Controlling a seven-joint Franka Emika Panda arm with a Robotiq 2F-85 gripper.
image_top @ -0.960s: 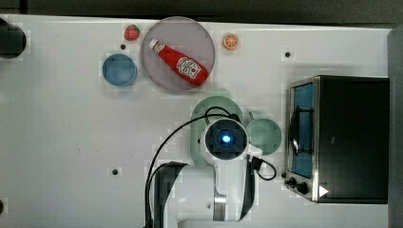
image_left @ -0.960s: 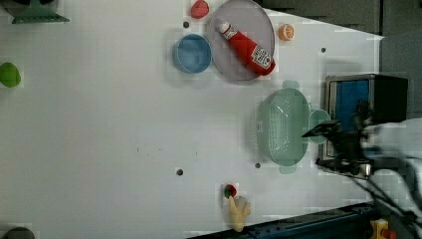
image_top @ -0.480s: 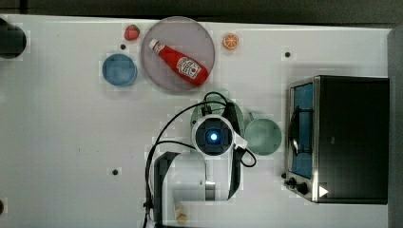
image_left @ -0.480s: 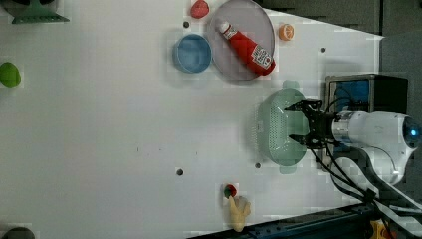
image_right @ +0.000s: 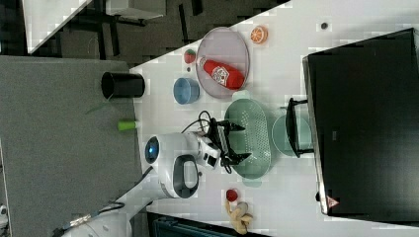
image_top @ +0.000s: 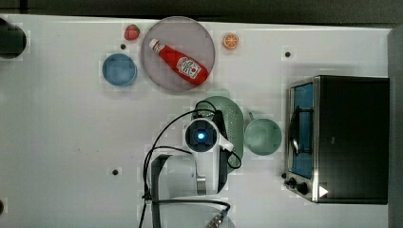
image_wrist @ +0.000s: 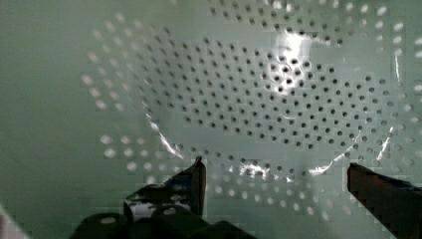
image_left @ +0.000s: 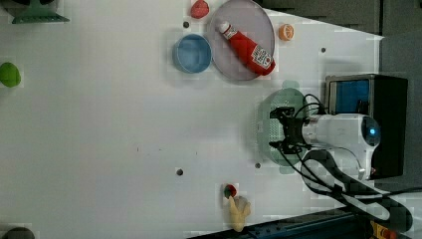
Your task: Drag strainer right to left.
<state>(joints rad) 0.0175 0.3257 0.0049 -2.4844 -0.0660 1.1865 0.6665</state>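
Note:
The pale green oval strainer (image_top: 234, 118) stands on the white table between the grey plate and the green mug, partly covered by my arm's wrist (image_top: 201, 135) in the top view. My gripper (image_left: 277, 128) reaches into the strainer (image_left: 265, 124) over its rim and is open, nothing held between the fingers. The right view shows the gripper (image_right: 240, 142) with its two black fingers spread over the strainer's (image_right: 254, 133) perforated bowl. In the wrist view the dotted inner wall of the strainer (image_wrist: 278, 99) is very close, and the gripper (image_wrist: 274, 167) has its tips wide apart just above it.
A green mug (image_top: 263, 136) sits right beside the strainer, and a toaster oven (image_top: 342, 137) beyond it. A grey plate (image_top: 161, 71) carries a ketchup bottle (image_top: 183, 61). A blue bowl (image_top: 119, 70), a strawberry (image_top: 132, 32) and an orange slice (image_top: 230, 41) lie further off.
My arm has travelled toward the top view's left, from near the mug to over the strainer. The open gripper now sits inside the bowl. The strainer has hardly shifted.

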